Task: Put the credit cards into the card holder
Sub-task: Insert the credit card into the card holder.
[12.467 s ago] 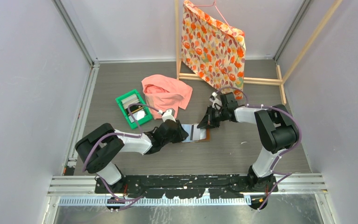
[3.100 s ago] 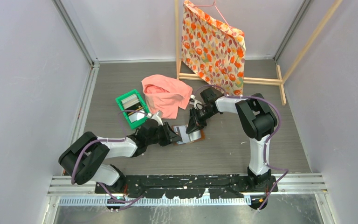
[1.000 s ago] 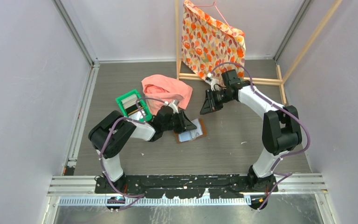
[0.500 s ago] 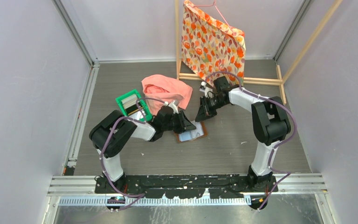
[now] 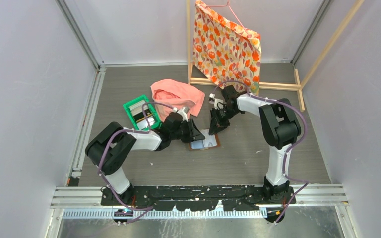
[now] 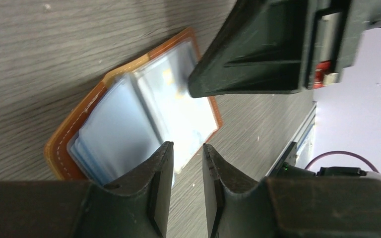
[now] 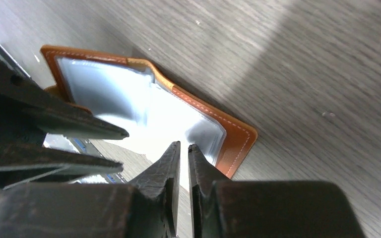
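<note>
The left end effector [image 6: 186, 148] hangs just above the near edge of the card holder [image 6: 109, 129], jaws narrowly parted. No card or pocket leaf is gripped between them. The holder lies open directly ahead of its tips, with the long axis running away toward the right end effector [image 7: 184, 146]. That one is clenched almost shut, with nothing seen between its tips, which are set on a pale pocket. The left arm is judged the better placed for feeding. The credit cards [image 5: 140, 106] are kept in a green tray [image 5: 131, 119] behind the left end effector, beside a pink cloth [image 5: 176, 99]. The grey wood-grain surface [image 5: 258, 153] is bounded by pale walls, and a floral cloth [image 5: 225, 44] is hung on a rack beyond.
</note>
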`<state>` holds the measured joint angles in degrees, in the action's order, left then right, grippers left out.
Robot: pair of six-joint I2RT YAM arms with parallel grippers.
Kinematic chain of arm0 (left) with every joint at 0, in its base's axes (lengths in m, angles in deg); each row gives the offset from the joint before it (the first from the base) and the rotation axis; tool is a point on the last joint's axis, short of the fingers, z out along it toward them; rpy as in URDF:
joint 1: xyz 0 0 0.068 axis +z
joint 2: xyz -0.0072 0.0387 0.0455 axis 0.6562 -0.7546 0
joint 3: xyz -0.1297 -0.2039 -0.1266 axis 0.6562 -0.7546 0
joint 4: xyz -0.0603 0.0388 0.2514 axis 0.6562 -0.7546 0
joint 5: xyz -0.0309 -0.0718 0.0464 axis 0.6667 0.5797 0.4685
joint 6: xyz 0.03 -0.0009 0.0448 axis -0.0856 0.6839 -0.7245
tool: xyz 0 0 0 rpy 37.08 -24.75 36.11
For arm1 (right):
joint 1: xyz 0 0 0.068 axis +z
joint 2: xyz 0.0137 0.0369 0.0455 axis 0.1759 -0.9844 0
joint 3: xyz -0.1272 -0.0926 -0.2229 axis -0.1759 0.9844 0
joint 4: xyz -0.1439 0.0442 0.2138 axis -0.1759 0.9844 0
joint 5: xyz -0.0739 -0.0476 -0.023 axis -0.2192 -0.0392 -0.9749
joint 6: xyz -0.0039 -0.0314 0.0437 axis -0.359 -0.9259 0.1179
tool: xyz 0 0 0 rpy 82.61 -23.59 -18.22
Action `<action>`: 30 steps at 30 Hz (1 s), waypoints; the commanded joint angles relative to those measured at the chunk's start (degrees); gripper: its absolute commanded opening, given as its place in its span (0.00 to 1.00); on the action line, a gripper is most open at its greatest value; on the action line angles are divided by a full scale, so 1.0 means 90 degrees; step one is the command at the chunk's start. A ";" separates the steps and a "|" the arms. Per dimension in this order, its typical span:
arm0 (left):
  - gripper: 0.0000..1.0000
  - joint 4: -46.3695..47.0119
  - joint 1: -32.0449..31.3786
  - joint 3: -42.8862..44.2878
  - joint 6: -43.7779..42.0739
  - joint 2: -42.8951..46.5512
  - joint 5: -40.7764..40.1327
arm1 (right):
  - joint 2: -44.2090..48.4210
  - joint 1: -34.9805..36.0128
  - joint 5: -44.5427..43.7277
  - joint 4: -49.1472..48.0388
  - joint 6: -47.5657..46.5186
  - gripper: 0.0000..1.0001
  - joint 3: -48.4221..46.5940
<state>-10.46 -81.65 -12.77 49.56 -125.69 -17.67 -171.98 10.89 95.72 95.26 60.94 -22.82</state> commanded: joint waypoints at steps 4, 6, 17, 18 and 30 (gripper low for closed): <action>0.26 -0.0737 0.0102 0.0148 -0.0395 -0.0035 -0.0002 | 0.0769 0.0023 0.0948 0.0483 -0.1043 0.20 -0.0246; 0.26 -0.0876 0.0111 0.0255 -0.0477 -0.0089 0.0047 | 0.0827 0.0033 0.1190 0.0513 -0.1142 0.21 -0.0207; 0.28 -0.1603 0.0112 0.0681 -0.0825 0.0264 0.0279 | 0.0622 0.0215 0.1238 0.0728 -0.1306 0.22 -0.0365; 0.29 -0.1657 0.0112 0.0693 -0.0855 0.0313 0.0303 | 0.0612 0.0221 0.1212 0.0742 -0.1304 0.22 -0.0371; 0.30 -0.2316 0.0517 0.0755 -0.1512 0.1129 0.0257 | 0.0171 0.0268 0.0399 0.0880 -0.1226 0.22 -0.0545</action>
<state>-27.91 -79.31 -8.07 40.84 -121.53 -15.53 -169.32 12.76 102.06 101.86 50.40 -25.44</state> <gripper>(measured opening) 0.293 0.223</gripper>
